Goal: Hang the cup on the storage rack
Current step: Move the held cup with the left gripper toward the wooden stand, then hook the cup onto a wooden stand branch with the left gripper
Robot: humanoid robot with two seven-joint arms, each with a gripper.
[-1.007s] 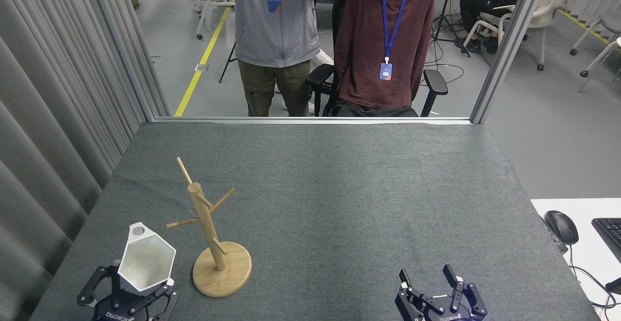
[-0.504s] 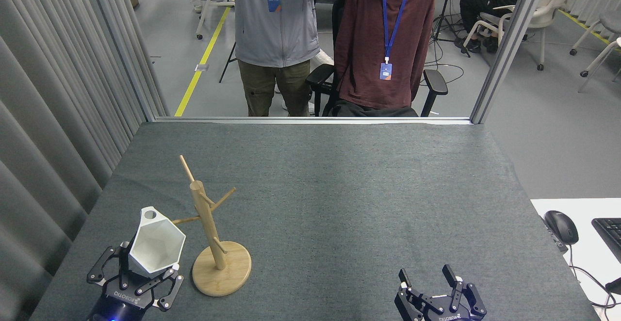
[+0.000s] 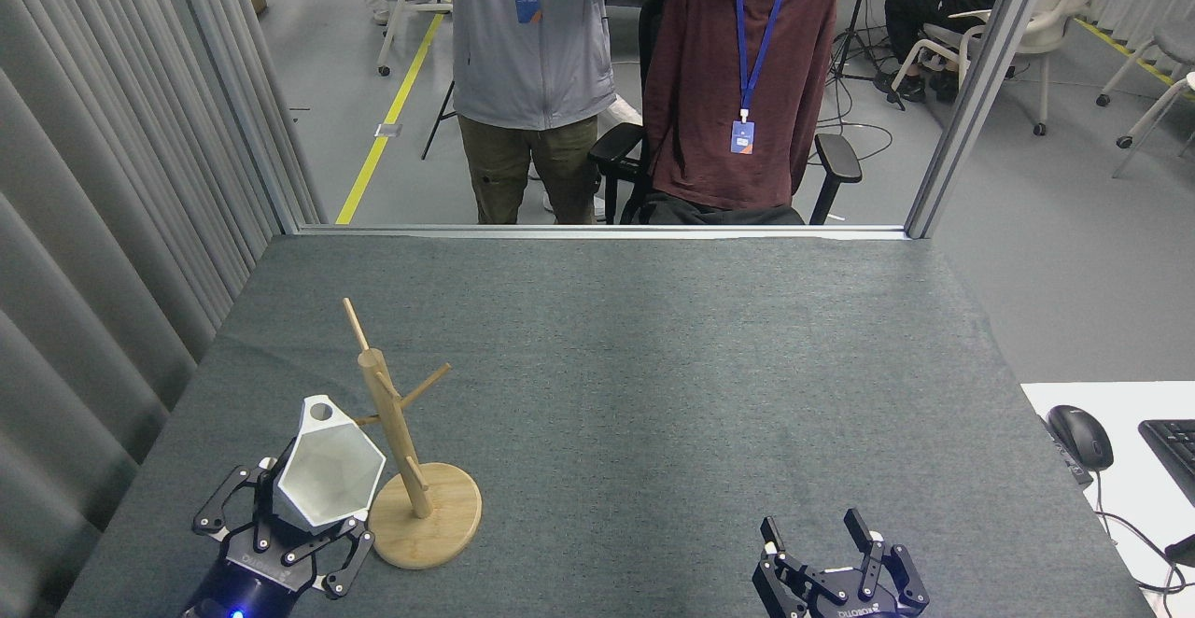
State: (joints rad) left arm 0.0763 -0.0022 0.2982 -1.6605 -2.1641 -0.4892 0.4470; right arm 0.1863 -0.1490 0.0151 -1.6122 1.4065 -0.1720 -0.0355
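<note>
The left gripper (image 3: pixel 297 532) holds the cup (image 3: pixel 329 476) clear of the tabletop (image 3: pixel 653 375), its jaws closed around the cup's lower, narrow end. The cup's mouth faces up and toward the camera, and the pierced tab (image 3: pixel 320 407) sits at the far edge of the rim.

Since a second ago the left gripper and cup have moved right and away from the near edge. Then the cup stood apart from the rack (image 3: pixel 403 450), with bare tabletop showing between them. Now its right side is just beside the post (image 3: pixel 392 436) and overlaps the near left part of the disc base (image 3: pixel 439 529) in this view. The left-pointing peg, which was fully visible earlier, is now mostly hidden behind the cup, with only a short stub showing between the tab and the post. Whether the cup touches the peg or post cannot be told. The tab is not on any peg.

The rack has shifted slightly: its post top and base sit a little further left than half a second ago, and the post leans left.

The right gripper (image 3: pixel 822 543) rests low near the front edge on the right, jaws spread open and holding nothing; it has edged slightly left.

Beyond the far edge, two people (image 3: pixel 738 86) are in the same places.
</note>
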